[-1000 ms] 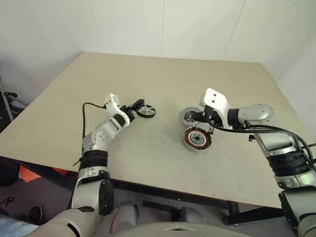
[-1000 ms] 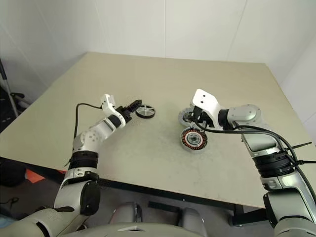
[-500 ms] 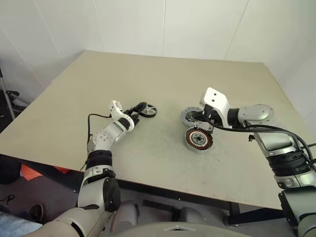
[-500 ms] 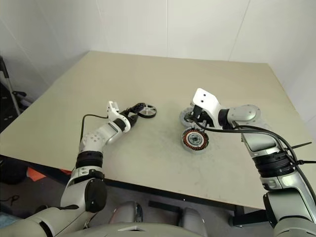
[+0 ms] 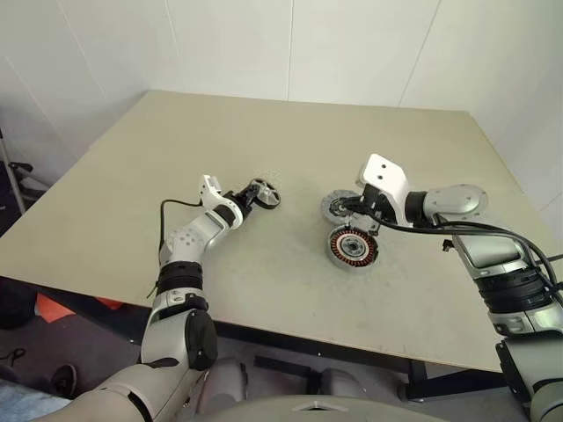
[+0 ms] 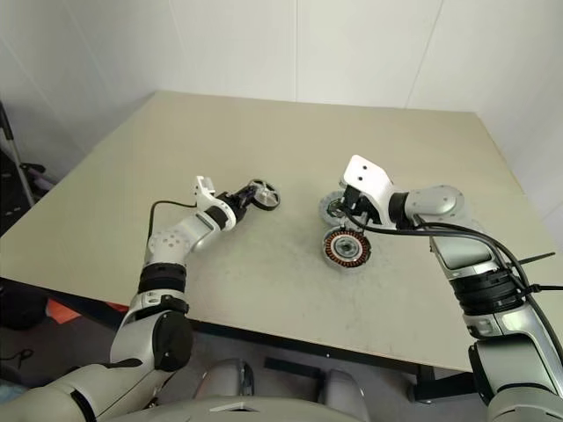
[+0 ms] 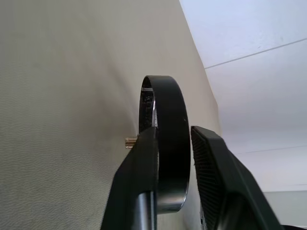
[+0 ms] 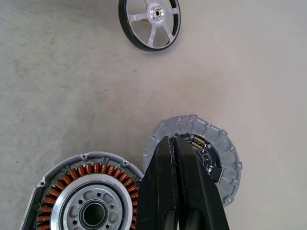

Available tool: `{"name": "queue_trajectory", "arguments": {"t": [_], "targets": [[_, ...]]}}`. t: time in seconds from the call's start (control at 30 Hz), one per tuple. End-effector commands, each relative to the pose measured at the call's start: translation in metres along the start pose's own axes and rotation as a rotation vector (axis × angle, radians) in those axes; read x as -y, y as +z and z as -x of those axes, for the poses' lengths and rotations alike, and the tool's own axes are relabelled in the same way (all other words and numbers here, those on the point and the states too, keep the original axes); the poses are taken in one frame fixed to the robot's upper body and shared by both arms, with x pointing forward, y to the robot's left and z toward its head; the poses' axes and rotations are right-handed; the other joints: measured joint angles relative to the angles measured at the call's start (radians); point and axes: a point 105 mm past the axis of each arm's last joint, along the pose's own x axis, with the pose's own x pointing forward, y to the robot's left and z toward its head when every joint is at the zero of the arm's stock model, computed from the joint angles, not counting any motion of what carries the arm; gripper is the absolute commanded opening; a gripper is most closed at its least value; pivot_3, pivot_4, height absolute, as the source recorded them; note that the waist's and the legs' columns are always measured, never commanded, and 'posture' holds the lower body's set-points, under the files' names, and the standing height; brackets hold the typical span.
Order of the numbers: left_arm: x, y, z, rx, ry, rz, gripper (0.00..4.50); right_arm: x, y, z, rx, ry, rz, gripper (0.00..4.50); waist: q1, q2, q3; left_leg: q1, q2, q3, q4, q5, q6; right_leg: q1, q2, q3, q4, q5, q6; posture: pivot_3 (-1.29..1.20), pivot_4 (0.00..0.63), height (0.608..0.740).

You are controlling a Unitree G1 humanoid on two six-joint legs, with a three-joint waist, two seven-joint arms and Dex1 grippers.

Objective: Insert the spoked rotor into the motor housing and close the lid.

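The spoked rotor [image 5: 264, 193], a black wheel with silvery spokes, stands tipped up off the table left of centre. My left gripper [image 5: 250, 197] is shut on it; in the left wrist view the black rim [image 7: 165, 96] sits between the two fingers [image 7: 144, 158]. The motor housing [image 5: 352, 248] lies flat at the table's middle, its copper windings [image 8: 91, 168] facing up. Just behind it lies the grey ribbed lid [image 5: 333, 204]. My right gripper [image 8: 176, 143] hovers over the lid [image 8: 218, 143], shut and holding nothing.
Everything rests on a beige table [image 5: 264, 132] with white walls behind it. Bare tabletop separates the rotor from the housing. The table's front edge [image 5: 290, 338] runs close below both arms.
My left gripper has closed on the rotor's rim and rolled, tipping the rotor up from lying flat. The right arm, housing and lid have stayed put.
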Motion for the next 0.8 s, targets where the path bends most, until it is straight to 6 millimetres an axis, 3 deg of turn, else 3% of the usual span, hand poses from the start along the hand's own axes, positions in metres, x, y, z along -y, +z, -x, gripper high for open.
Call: {"name": "queue_trajectory", "arguments": {"t": [0.03,0.23,0.33,0.37,0.57,0.8], "targets": [[0.009,0.008,0.002,0.02,-0.038,-0.016,0.95,0.016,0.018,0.008,0.046,-0.069,0.045,0.0,0.0,0.0,0.0,0.0,0.0,0.0,0.0,0.0,0.0,0.0,0.0,0.0,0.0,0.0,0.0,0.0,0.0,0.74],[0.015,0.008,0.005,0.017,-0.078,-0.01,0.95,0.026,0.022,0.011,0.049,-0.119,0.056,0.0,0.001,0.0,0.0,0.0,0.0,0.0,0.0,0.0,0.0,0.0,0.0,0.0,0.0,0.0,0.0,0.0,0.0,0.74],[0.057,0.019,0.017,0.055,-0.342,0.134,0.95,0.036,0.026,0.013,0.063,-0.165,0.034,0.0,0.001,-0.001,0.0,0.0,0.0,0.0,0.0,0.0,0.0,0.0,0.0,0.0,0.0,0.0,0.0,0.0,0.0,0.74],[0.063,0.02,0.02,0.056,-0.377,0.152,0.95,0.041,0.026,0.014,0.06,-0.187,0.027,0.0,0.001,-0.001,0.001,-0.001,0.0,0.0,0.0,0.0,0.0,0.0,0.0,0.0,0.0,0.0,0.0,0.0,0.0,0.74],[0.057,0.017,0.021,0.035,-0.342,0.151,0.95,0.06,0.021,0.016,0.041,-0.286,0.006,0.0,0.001,-0.001,0.001,0.0,0.0,0.0,0.0,0.0,0.0,-0.001,0.0,0.0,0.001,0.0,0.0,0.0,0.0,0.74],[0.043,0.012,0.018,0.025,-0.258,0.127,0.95,0.058,0.02,0.014,0.043,-0.283,0.006,0.0,0.001,-0.001,0.001,-0.001,-0.001,0.0,0.0,0.0,0.0,-0.001,0.0,0.0,0.0,0.0,0.0,0.0,0.0,0.74]]}}
